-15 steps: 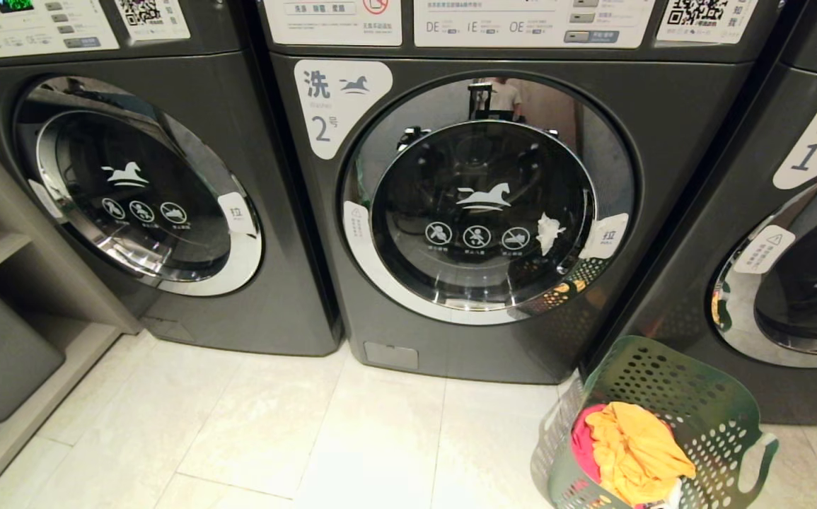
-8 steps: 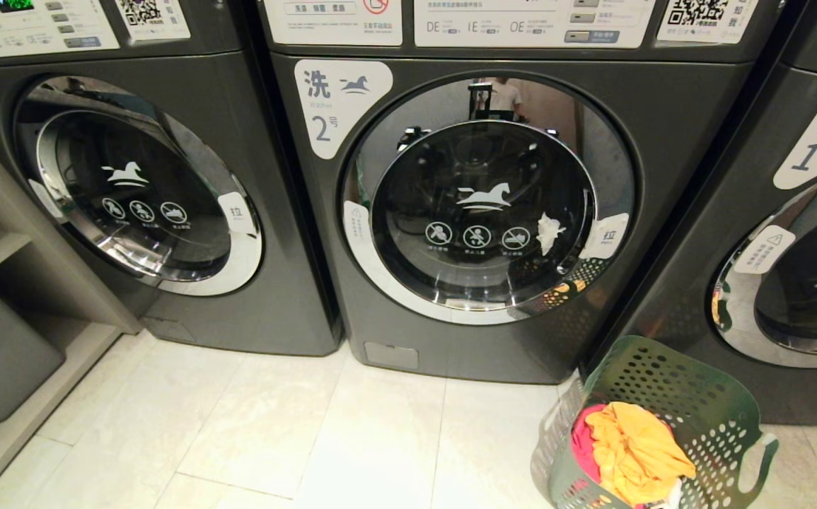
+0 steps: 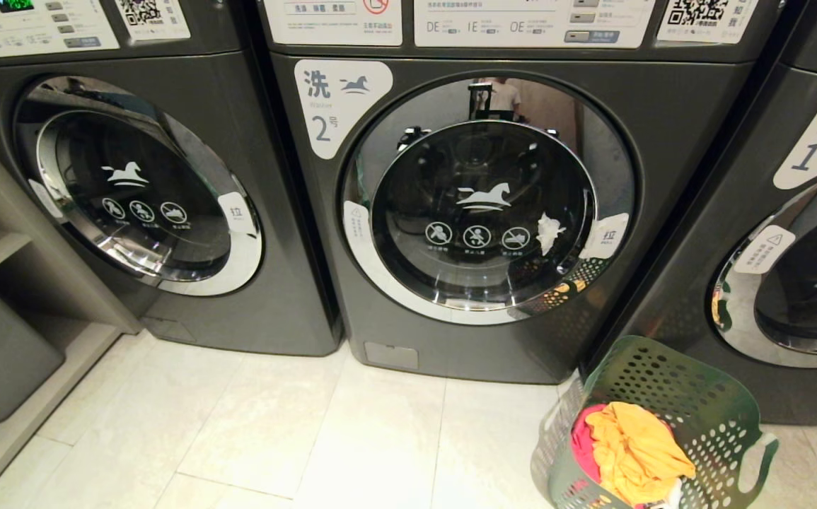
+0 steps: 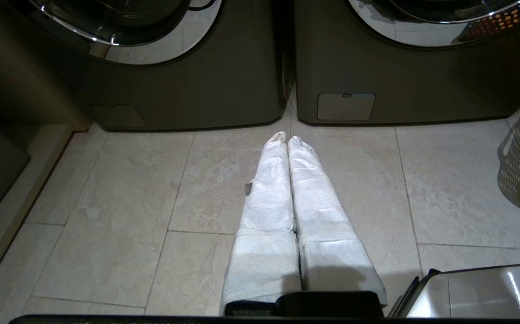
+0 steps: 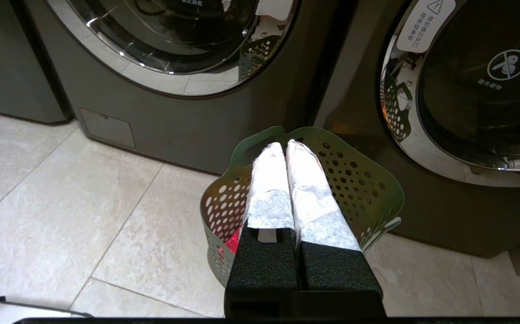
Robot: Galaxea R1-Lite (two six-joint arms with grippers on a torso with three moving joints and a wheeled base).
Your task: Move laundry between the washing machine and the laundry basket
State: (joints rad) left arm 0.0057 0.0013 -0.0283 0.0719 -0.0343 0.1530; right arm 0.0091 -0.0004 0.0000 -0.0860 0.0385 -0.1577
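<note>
The washing machine (image 3: 493, 212) is sitting with its round chrome-rimmed glass door closed; the perforated green laundry basket (image 3: 698, 403) is standing at its right corner, holding crumpled laundry (image 3: 634, 445) — both cloth-wrapped end effectors, left (image 4: 286, 137) and right (image 5: 284, 145), are pressing shut, empty

The laundry basket (image 3: 698, 403) is cut off, its lower laundry (image 3: 634, 445) perhaps hidden.

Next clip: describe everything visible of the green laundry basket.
The laundry basket is green plastic, its walls full of round holes, with a looped side handle. It stands tilted on the pale tile floor, close to the washers labelled 2 and 1; contact is unclear. Orange-yellow and red laundry fills it, some white at the edge. No gripper touches it.
</note>
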